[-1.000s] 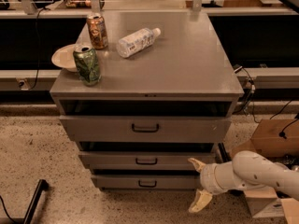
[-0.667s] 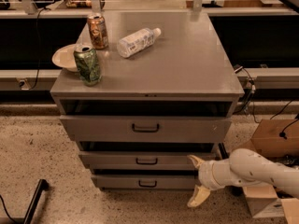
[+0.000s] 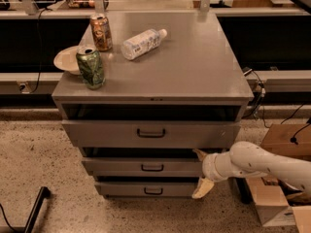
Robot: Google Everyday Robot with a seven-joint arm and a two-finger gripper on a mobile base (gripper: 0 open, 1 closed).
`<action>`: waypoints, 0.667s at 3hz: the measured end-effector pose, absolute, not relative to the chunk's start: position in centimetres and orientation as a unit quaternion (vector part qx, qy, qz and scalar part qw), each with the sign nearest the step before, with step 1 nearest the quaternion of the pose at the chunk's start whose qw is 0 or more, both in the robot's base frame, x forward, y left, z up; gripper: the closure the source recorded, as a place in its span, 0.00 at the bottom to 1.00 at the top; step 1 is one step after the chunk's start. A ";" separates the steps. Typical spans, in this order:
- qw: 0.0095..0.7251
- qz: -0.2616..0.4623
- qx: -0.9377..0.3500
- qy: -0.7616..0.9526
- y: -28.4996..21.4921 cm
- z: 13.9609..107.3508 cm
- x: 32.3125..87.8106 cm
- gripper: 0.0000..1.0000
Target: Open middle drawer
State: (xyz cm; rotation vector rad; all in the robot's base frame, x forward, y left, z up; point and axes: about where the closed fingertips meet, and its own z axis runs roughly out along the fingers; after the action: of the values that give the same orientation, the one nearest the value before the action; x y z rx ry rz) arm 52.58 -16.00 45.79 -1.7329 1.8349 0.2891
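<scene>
Reaching in from the lower right, our white rounded arm [image 3: 255, 160] sets the cream two-finger gripper [image 3: 200, 172] at the right end of the middle drawer [image 3: 116, 167], the grey metal, low-fronted second of the 3 drawers in the grey metal cabinet [image 3: 194, 72]. We see the fingers spread apart, 1 tip just above the drawer's front edge and the other below it, clamped on nothing. We judge that this spread lets the claw straddle the front, though it sits well to the right of the small dark bar handle [image 3: 152, 167], so the next move calls for either sliding left to the handle or hooking the edge of the front. The middle drawer sits between the taller top drawer [image 3: 107, 134] and the lowest drawer [image 3: 121, 189], with a dark gap above its front; we cannot tell whether it is fully shut, and it is not drawn out to any clear extent. On the cabinet top, at the left and well clear of the arm's path, stand a green drink can [image 3: 90, 68] and an orange-brown drink can [image 3: 101, 32], with a cream round plate [image 3: 64, 60] behind the green one and a clear plastic bottle [image 3: 142, 43] lying on its side; a hard tug could set that bottle rolling. The bottle carries a pale label with bluish print and both cans show printed designs, but we can read no brand or wording on any of them. Brown cardboard boxes [image 3: 284, 141] sit on the floor to the right.
</scene>
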 end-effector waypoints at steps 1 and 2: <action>0.287 0.111 -0.645 0.700 -16.3 44.0 54.5 0.00; 0.275 0.111 -0.641 0.707 -16.4 42.6 55.2 0.16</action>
State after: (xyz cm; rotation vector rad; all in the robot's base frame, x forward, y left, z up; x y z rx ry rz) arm 55.18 -16.37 42.57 -1.7243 1.9016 0.2997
